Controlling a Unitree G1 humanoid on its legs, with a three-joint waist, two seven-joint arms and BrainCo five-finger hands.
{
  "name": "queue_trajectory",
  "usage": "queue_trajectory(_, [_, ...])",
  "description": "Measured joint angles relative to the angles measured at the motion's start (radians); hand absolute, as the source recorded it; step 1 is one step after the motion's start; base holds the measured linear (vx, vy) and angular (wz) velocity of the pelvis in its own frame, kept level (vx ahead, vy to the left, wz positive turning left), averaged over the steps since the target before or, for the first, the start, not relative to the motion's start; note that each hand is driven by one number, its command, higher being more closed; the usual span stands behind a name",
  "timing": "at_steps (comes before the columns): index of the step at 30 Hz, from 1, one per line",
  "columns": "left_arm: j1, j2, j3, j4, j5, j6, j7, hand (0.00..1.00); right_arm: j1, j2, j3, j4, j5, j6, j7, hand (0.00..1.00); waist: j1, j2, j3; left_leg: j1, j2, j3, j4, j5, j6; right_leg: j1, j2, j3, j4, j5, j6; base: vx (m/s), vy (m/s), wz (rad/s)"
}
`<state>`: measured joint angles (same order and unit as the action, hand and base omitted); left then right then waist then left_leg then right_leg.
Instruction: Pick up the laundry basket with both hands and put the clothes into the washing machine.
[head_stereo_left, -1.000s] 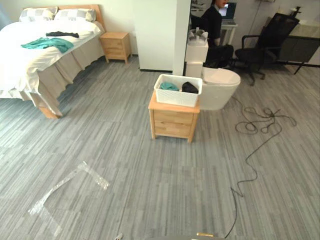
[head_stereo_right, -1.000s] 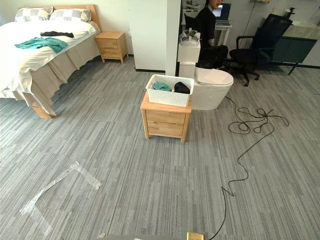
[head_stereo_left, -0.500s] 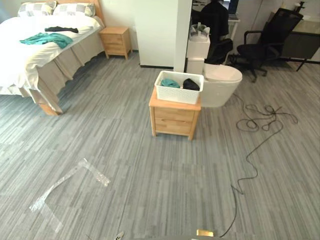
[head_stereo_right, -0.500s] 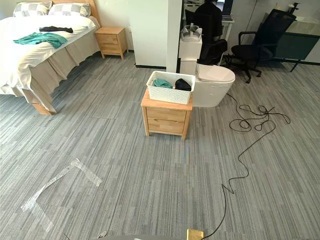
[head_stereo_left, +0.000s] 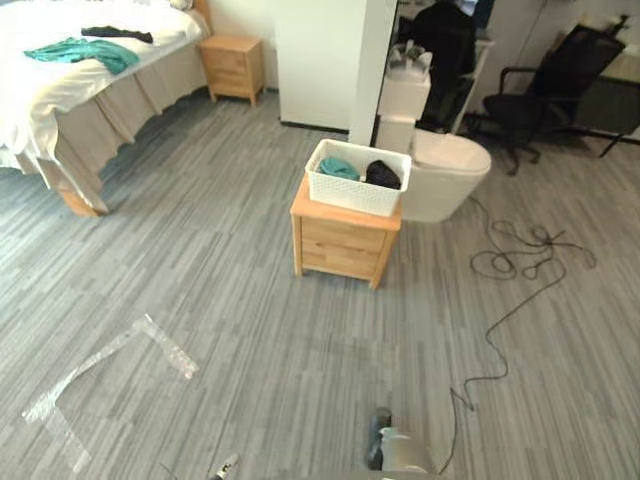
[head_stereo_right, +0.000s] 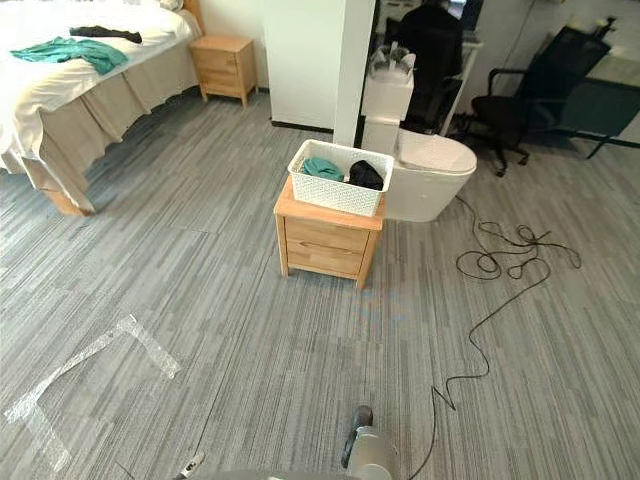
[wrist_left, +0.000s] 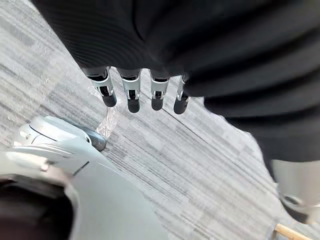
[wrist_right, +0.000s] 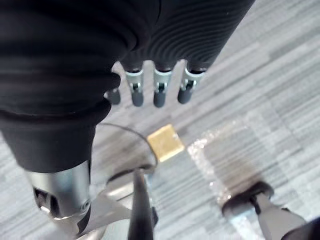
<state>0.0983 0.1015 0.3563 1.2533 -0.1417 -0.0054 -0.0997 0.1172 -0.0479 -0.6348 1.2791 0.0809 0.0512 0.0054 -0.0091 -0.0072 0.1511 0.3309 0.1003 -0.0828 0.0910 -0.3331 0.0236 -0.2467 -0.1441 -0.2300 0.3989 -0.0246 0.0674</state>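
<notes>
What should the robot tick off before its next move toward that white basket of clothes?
1. Laundry basket sitting upright on the wooden nightstand: ok.
2. Clothes inside: ok, a teal garment and a black garment lie in it.
3. Basket within reach: not ok, it stands well ahead across the floor.
4. Left hand free: ok, fingers straight, holding nothing.
5. Right hand free: ok, fingers straight, holding nothing.
6. Washing machine located: cannot tell.
</notes>
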Motion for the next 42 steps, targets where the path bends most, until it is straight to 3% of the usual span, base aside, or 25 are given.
queue_trajectory(2, [0.006,-0.02,0.068,-0.006,-0.004,0.0,-0.009,0.0,-0.024,-0.021,-0.038,0.015,0.002,-0.001,-0.003,0.0,-0.003,0.027,-0.015,-0.151,0.045,0.008,0.364,0.029,-0.016,0.046,0.047,-0.035,-0.015,-0.037,-0.027,0.67,-0.4,0.33])
queue_trajectory(3, [0.001,-0.036,0.081,-0.007,-0.015,0.002,-0.01,0.0,-0.029,-0.023,-0.034,0.014,0.012,-0.002,-0.005,0.0,-0.001,0.053,-0.013,-0.249,0.081,0.013,0.608,0.113,-0.024,0.119,0.089,-0.061,-0.07,-0.036,-0.047,0.57,-0.346,0.12])
queue_trajectory(4, [0.002,-0.044,0.081,-0.007,-0.027,0.002,-0.011,0.0,-0.031,-0.029,-0.025,0.01,0.023,-0.003,-0.006,0.0,0.005,0.061,-0.008,-0.292,0.105,0.019,0.713,0.179,-0.027,0.157,0.112,-0.065,-0.095,-0.044,-0.061,0.59,-0.276,-0.07])
queue_trajectory(5, [0.009,-0.049,0.067,-0.009,-0.047,0.002,-0.011,0.0,-0.044,-0.045,0.02,0.011,0.037,-0.004,-0.014,0.0,0.029,0.07,-0.005,-0.366,0.148,0.057,0.923,0.217,-0.025,0.229,0.148,-0.058,-0.137,-0.06,-0.086,0.45,-0.18,-0.22])
queue_trajectory(7, [0.01,-0.036,0.016,-0.037,-0.069,0.0,-0.017,0.0,-0.069,-0.065,0.124,0.018,0.047,-0.006,-0.03,0.0,0.053,0.052,0.003,-0.464,0.16,0.163,1.097,0.198,-0.006,0.339,0.16,-0.016,-0.209,-0.067,-0.092,0.46,-0.169,-0.45])
queue_trajectory(11, [0.006,-0.025,-0.044,-0.084,-0.135,-0.014,-0.024,0.0,-0.196,-0.052,0.164,0.032,0.048,-0.007,-0.053,0.0,0.086,0.021,0.024,-0.603,0.094,0.284,0.803,0.119,-0.021,0.435,0.122,0.07,-0.301,-0.065,-0.089,0.48,-0.044,-0.72])
queue_trajectory(13, [0.01,-0.028,-0.047,-0.084,-0.159,-0.023,-0.024,0.0,-0.234,-0.031,0.179,0.03,0.048,-0.02,-0.055,0.0,0.104,0.017,0.025,-0.599,0.039,0.294,0.391,0.156,-0.065,0.481,0.087,0.102,-0.336,-0.084,-0.061,0.38,0.118,-0.65])
queue_trajectory(14, [0.018,-0.041,-0.047,-0.08,-0.16,-0.027,-0.024,0.0,-0.232,-0.02,0.236,0.021,0.048,-0.037,-0.053,0.0,0.103,0.043,0.013,-0.591,0.039,0.269,0.118,0.205,-0.098,0.527,0.091,0.115,-0.373,-0.115,-0.03,0.4,0.203,-0.39])
queue_trajectory(15, [0.02,-0.047,-0.047,-0.074,-0.16,-0.028,-0.023,0.0,-0.224,-0.018,0.253,0.011,0.048,-0.041,-0.053,0.0,0.102,0.055,0.006,-0.602,0.042,0.259,0.09,0.204,-0.097,0.543,0.094,0.114,-0.377,-0.135,-0.014,0.43,0.244,-0.19])
queue_trajectory(16, [0.019,-0.045,-0.036,-0.065,-0.157,-0.028,-0.023,0.0,-0.209,-0.015,0.253,-0.015,0.048,-0.045,-0.05,0.0,0.101,0.052,0.005,-0.613,0.029,0.244,0.133,0.259,-0.057,0.58,0.078,0.11,-0.374,-0.171,0.003,0.53,0.335,0.05])
queue_trajectory(17, [0.04,-0.038,-0.006,-0.065,-0.145,-0.027,-0.019,0.0,-0.177,-0.014,0.235,-0.007,0.047,-0.043,-0.05,0.0,0.103,0.011,-0.022,-0.606,-0.033,0.244,0.195,0.277,-0.036,0.613,0.015,0.105,-0.323,-0.219,-0.005,0.55,0.305,0.07])
queue_trajectory(19, [0.051,-0.034,-0.001,-0.062,-0.137,-0.027,-0.002,0.0,-0.138,-0.014,0.195,-0.006,0.047,-0.044,-0.051,0.0,0.103,-0.007,-0.039,-0.554,-0.075,0.269,0.194,0.287,-0.016,0.536,-0.043,0.129,-0.079,-0.219,-0.03,0.64,0.33,0.03])
queue_trajectory(22, [0.027,0.012,-0.037,-0.028,-0.123,-0.02,-0.003,0.0,-0.105,0.02,0.053,0.004,0.077,-0.043,-0.048,0.0,0.079,-0.039,-0.015,-0.439,-0.144,0.26,0.197,0.258,0.034,0.345,-0.109,0.182,0.48,-0.087,-0.031,0.54,0.284,0.26])
queue_trajectory(24, [0.012,0.029,-0.08,-0.027,-0.123,-0.018,-0.008,0.0,-0.073,0.021,0.001,0.012,0.076,-0.037,-0.04,0.0,0.053,-0.049,-0.002,-0.297,-0.162,0.229,0.144,0.216,0.041,0.23,-0.115,0.128,0.691,-0.118,-0.039,0.51,0.178,0.39])
queue_trajectory(26, [0.004,0.026,-0.09,-0.03,-0.123,-0.018,-0.011,0.0,-0.043,0.028,-0.055,0.004,0.076,-0.032,-0.027,0.0,0.052,-0.036,-0.004,-0.199,-0.16,0.233,0.05,0.212,0.038,0.15,-0.13,0.034,0.585,-0.187,-0.033,0.41,0.107,-0.05])
queue_trajectory(28, [-0.015,0.016,-0.088,-0.038,-0.126,-0.02,-0.01,0.0,-0.027,0.045,-0.104,-0.02,0.075,-0.031,-0.023,0.0,0.051,-0.025,-0.001,-0.151,-0.158,0.25,-0.017,0.21,0.035,0.092,-0.112,-0.053,0.313,-0.198,-0.016,0.39,0.05,-0.2])
queue_trajectory(29, [-0.024,0.012,-0.088,-0.038,-0.127,-0.021,-0.01,0.0,-0.022,0.045,-0.122,-0.021,0.076,-0.026,-0.023,0.0,0.047,-0.019,-0.002,-0.137,-0.151,0.258,-0.021,0.204,0.027,0.087,-0.061,-0.06,0.074,-0.168,0.005,0.32,-0.007,-0.15])
queue_trajectory(30, [-0.031,0.012,-0.088,-0.037,-0.127,-0.02,-0.01,0.0,-0.022,0.044,-0.123,-0.017,0.076,-0.021,-0.023,0.0,0.047,-0.018,-0.002,-0.127,-0.151,0.259,-0.015,0.2,0.025,0.092,-0.032,-0.042,-0.025,-0.132,-0.001,0.46,-0.033,0.09])
queue_trajectory(31, [-0.038,0.009,-0.088,-0.039,-0.126,-0.022,-0.011,0.0,0.0,0.049,-0.113,-0.015,0.079,-0.02,-0.026,0.0,0.042,-0.018,-0.004,-0.107,-0.151,0.254,-0.012,0.185,0.004,0.113,0.001,-0.019,-0.136,-0.038,-0.036,0.6,-0.098,0.53])
queue_trajectory(32, [-0.052,-0.009,-0.088,-0.07,-0.124,-0.025,-0.01,0.0,0.02,0.051,-0.061,-0.014,0.085,-0.02,-0.029,0.0,0.031,-0.019,-0.005,-0.091,-0.153,0.246,-0.007,0.167,-0.02,0.141,0.02,-0.012,-0.178,0.06,-0.066,0.51,-0.09,0.76])
queue_trajectory(33, [-0.053,-0.033,-0.086,-0.082,-0.125,-0.029,-0.01,0.0,0.021,0.036,-0.029,-0.016,0.091,-0.02,-0.028,0.0,0.025,-0.011,-0.011,-0.09,-0.139,0.241,0.008,0.153,-0.028,0.158,0.026,-0.021,-0.186,0.066,-0.063,0.47,-0.105,0.79])
queue_trajectory(36, [-0.058,-0.072,-0.063,-0.152,-0.124,-0.042,-0.014,0.0,-0.001,0.01,0.09,-0.052,0.087,-0.024,-0.03,0.0,0.026,0.011,-0.026,-0.257,-0.074,0.25,0.359,0.128,-0.054,0.234,0.042,-0.105,-0.278,0.044,-0.072,0.4,-0.161,0.64])
queue_trajectory(39, [-0.044,-0.111,-0.034,-0.153,-0.155,-0.045,-0.01,0.0,-0.015,-0.044,0.178,-0.084,0.09,-0.029,-0.056,0.0,0.06,0.065,-0.024,-0.438,0.079,0.283,0.831,0.147,-0.061,0.352,0.099,-0.127,-0.312,-0.004,-0.088,0.3,-0.131,0.17])
queue_trajectory(40, [-0.031,-0.103,-0.04,-0.148,-0.163,-0.048,-0.01,0.0,-0.026,-0.04,0.169,-0.075,0.102,-0.031,-0.065,0.0,0.062,0.06,-0.024,-0.44,0.092,0.284,0.827,0.145,-0.058,0.369,0.096,-0.124,-0.317,-0.004,-0.087,0.32,-0.09,-0.28])
queue_trajectory(42, [-0.031,-0.085,-0.046,-0.132,-0.171,-0.05,-0.008,0.0,-0.09,-0.012,0.117,-0.067,0.135,-0.045,-0.071,0.0,0.08,0.045,-0.03,-0.426,0.137,0.286,0.605,0.144,-0.057,0.397,0.069,-0.098,-0.339,-0.006,-0.083,0.21,-0.034,-0.43])
